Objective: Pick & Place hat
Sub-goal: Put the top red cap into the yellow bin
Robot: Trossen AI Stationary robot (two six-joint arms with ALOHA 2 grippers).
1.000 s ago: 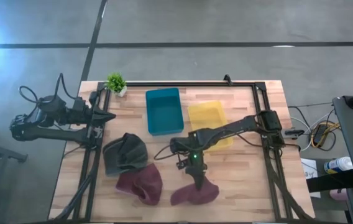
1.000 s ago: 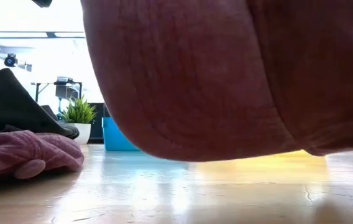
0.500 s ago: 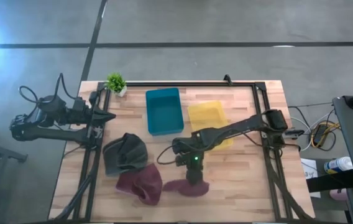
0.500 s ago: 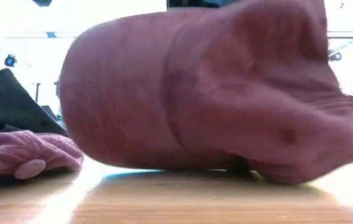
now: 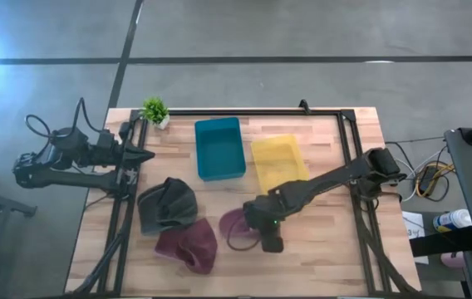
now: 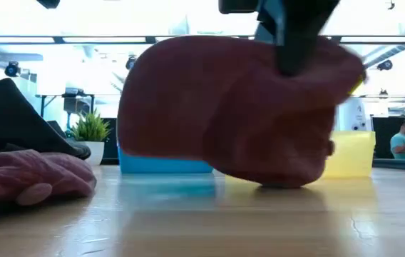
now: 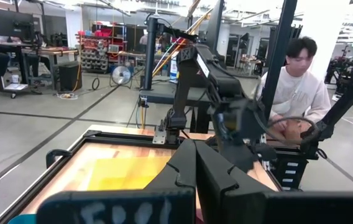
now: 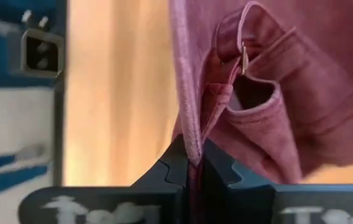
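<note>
From above, the wooden table (image 5: 319, 249) carries a blue bin (image 5: 219, 148), a yellow bin (image 5: 277, 162), a dark hat (image 5: 168, 205) and a maroon hat (image 5: 188, 247). The right gripper (image 5: 267, 234) reaches to the front middle, pinching another maroon cap (image 5: 238, 226). The left gripper (image 5: 140, 155) waits at the left edge.

Low down, the cap hangs from the fingers just over the wood.

The left wrist shows a seated person (image 7: 291, 93) beyond the table; its fingers meet, holding nothing.

The right wrist shows fingers (image 8: 176, 163) clamped on the cap's edge.

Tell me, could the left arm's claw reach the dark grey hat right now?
Probably yes: the left claw waits at the table's edge, the dark grey hat lies uncovered just in front of it, and nothing sits between them.
</note>
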